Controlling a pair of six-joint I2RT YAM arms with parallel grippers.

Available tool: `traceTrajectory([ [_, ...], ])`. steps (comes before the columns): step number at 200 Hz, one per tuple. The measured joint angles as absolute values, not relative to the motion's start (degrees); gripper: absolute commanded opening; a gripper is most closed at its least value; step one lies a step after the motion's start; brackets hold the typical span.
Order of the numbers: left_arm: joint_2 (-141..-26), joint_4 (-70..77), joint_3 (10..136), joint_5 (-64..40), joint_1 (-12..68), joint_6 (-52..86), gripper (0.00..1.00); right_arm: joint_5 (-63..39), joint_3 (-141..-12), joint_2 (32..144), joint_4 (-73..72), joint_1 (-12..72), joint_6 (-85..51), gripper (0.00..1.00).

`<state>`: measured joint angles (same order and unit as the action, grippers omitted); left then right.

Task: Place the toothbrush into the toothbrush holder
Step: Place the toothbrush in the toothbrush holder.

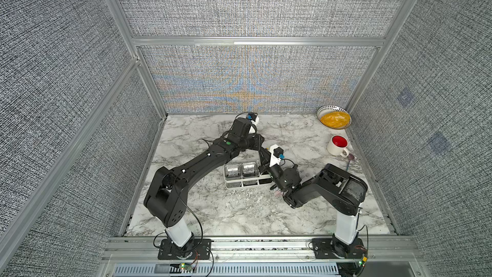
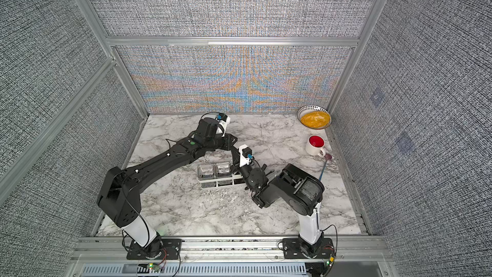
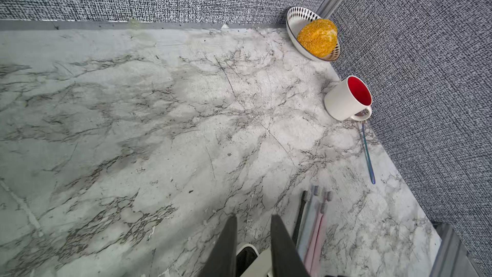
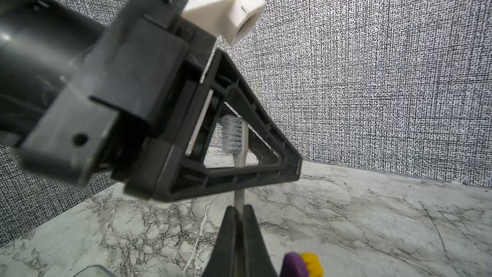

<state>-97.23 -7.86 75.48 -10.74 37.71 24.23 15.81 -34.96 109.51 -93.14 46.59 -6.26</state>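
Evidently the job is half done: on the table (image 1: pixel 213 209) the toothbrush holder (image 1: pixel 241 181) stands mid-scene with no brush showing in it. Just right of it the right gripper (image 4: pixel 239 209) pinches the toothbrush (image 4: pixel 238 155) upright by its handle. The left gripper (image 3: pixel 253 219) sits at the brush's neck, fingers (image 3: pixel 226 241) slightly apart; whether they grip it I cannot tell. Lowering it into a compartment remains.

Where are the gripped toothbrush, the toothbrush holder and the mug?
toothbrush (image 4: pixel 232 134), right wrist view, on the bristle head.
toothbrush holder (image 1: pixel 242 182), in a top view, on the white front wall.
mug (image 1: pixel 335 151), in a top view, on the white outer side.
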Motion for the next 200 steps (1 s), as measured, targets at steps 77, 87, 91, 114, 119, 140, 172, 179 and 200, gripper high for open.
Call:
traceTrajectory([
  [77,-97.7,-7.8,75.6,-11.1,37.7,23.5,0.04,14.9,-35.0,109.5,-92.9,46.7,-5.6,0.00],
  [87,-97.7,-7.9,75.6,-11.1,37.7,23.6,0.02,15.0,-35.0,109.5,-92.9,46.8,-5.6,0.00],
  [91,-97.7,-7.9,75.6,-11.1,37.7,23.6,0.02,15.0,-35.0,109.5,-92.9,46.8,-5.5,0.00],
  [114,-97.7,-7.9,75.6,-11.1,37.7,23.4,0.01,15.0,-35.0,109.5,-92.9,46.8,-5.2,0.00],
  [119,-97.7,-7.9,75.6,-11.1,37.7,23.4,0.01,15.0,-35.0,109.5,-92.9,46.8,-5.2,0.00],
  [140,-97.3,-7.9,75.6,-11.2,37.7,23.1,0.00,15.0,-35.1,109.2,-92.8,46.8,-5.1,0.00],
  [172,-96.5,-7.9,75.6,-11.6,37.8,22.8,0.00,14.7,-35.2,108.8,-93.2,46.9,-4.6,0.00],
  [179,-96.3,-8.0,75.6,-11.5,37.8,22.7,0.01,14.7,-35.2,108.7,-93.2,46.9,-4.6,0.00],
  [200,-95.8,-8.3,75.4,-11.5,37.8,22.7,0.00,14.5,-35.2,108.7,-93.6,46.9,-4.6,0.00],
])
